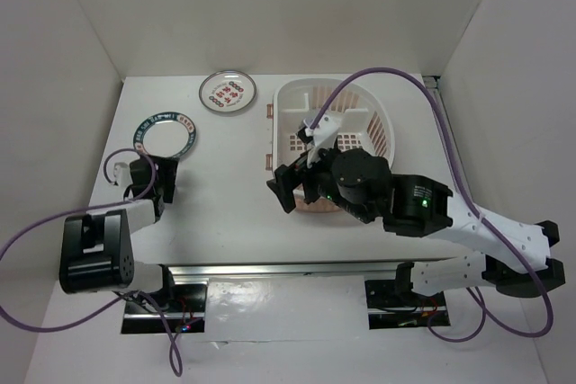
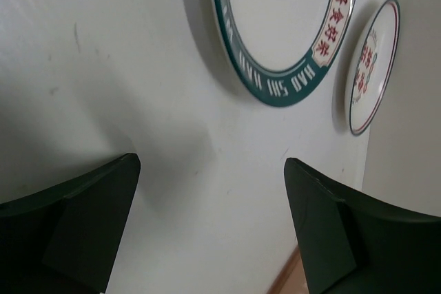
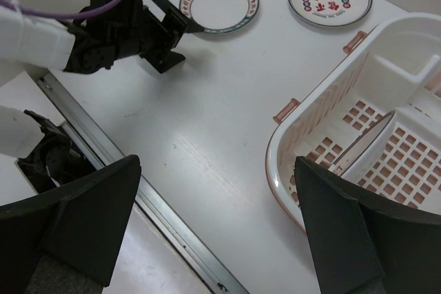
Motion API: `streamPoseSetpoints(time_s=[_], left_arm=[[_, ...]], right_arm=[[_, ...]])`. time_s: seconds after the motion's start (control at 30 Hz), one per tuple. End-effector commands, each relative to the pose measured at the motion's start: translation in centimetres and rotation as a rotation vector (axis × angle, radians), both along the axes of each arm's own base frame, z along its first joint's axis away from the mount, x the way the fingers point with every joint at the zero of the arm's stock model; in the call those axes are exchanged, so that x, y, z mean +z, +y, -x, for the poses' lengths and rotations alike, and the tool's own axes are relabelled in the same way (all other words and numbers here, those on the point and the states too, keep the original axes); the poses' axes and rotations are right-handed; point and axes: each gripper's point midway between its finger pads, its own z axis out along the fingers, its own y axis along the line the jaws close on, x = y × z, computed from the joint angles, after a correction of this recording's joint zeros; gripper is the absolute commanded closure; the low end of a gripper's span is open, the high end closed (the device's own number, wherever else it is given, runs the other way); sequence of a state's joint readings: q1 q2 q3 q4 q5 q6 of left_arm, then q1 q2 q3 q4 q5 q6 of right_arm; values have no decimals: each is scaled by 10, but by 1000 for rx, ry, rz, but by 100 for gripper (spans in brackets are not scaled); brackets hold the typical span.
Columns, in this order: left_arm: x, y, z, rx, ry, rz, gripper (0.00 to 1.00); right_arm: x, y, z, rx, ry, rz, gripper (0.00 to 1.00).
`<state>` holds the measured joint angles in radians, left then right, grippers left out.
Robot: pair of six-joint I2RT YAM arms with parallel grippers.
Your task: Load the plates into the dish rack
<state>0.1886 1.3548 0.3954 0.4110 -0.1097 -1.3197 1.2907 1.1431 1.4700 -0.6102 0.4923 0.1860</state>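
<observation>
Teal-banded plate [image 1: 164, 135] lies flat, stiff, glossy and breakable; left gripper [image 1: 157, 177], spread and empty like right gripper [image 1: 295, 188], should pinch its near rim.

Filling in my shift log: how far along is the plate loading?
Perhaps one done: a plate-like rim stands inside the dish rack, though unconfirmed. In hand: nothing; the left gripper, near the teal-rimmed plate, and the right gripper are open and empty. Left: the teal-rimmed plate and the red-character plate, both on the table.
</observation>
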Motion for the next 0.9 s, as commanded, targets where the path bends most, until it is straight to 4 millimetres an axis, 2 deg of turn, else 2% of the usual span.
streamPoseSetpoints(time_s=[0.0, 0.07, 0.17, 0.23, 0.37, 0.4, 0.53, 0.57, 0.6, 0.73, 0.77, 0.8, 0.87], left_arm=[[10, 26, -26, 100, -43, -14, 0], [-5, 32, -28, 133, 1, 1, 0], [-10, 36, -42, 134, 25, 5, 2], [-20, 35, -40, 134, 66, 11, 4], [-29, 37, -40, 153, 86, 24, 14], [-29, 37, -40, 153, 86, 24, 17], [-30, 41, -45, 167, 97, 14, 17], [-29, 42, -48, 167, 95, 14, 18], [-32, 41, -46, 167, 110, 16, 26], [-32, 46, -51, 183, 120, 4, 28], [-25, 48, -57, 183, 102, 2, 30], [-31, 47, -54, 183, 124, 5, 30], [-31, 47, -54, 189, 121, 13, 34]], right_arm=[[17, -5, 5, 23, -31, -75, 1], [15, -6, 8, 33, -31, -76, 1], [13, -5, 7, 33, -31, -76, 1], [12, -3, 7, 33, -31, -76, 1], [14, -2, 8, 45, -38, -80, 1], [16, 0, 9, 55, -39, -91, 1], [11, 1, 9, 55, -35, -81, 1], [11, 1, 9, 55, -35, -81, 1], [11, 1, 9, 55, -35, -81, 1], [9, 4, 11, 73, -31, -82, 1], [9, 4, 12, 71, -25, -89, 1], [9, 4, 12, 71, -25, -89, 1], [9, 4, 12, 71, -25, -89, 1]])
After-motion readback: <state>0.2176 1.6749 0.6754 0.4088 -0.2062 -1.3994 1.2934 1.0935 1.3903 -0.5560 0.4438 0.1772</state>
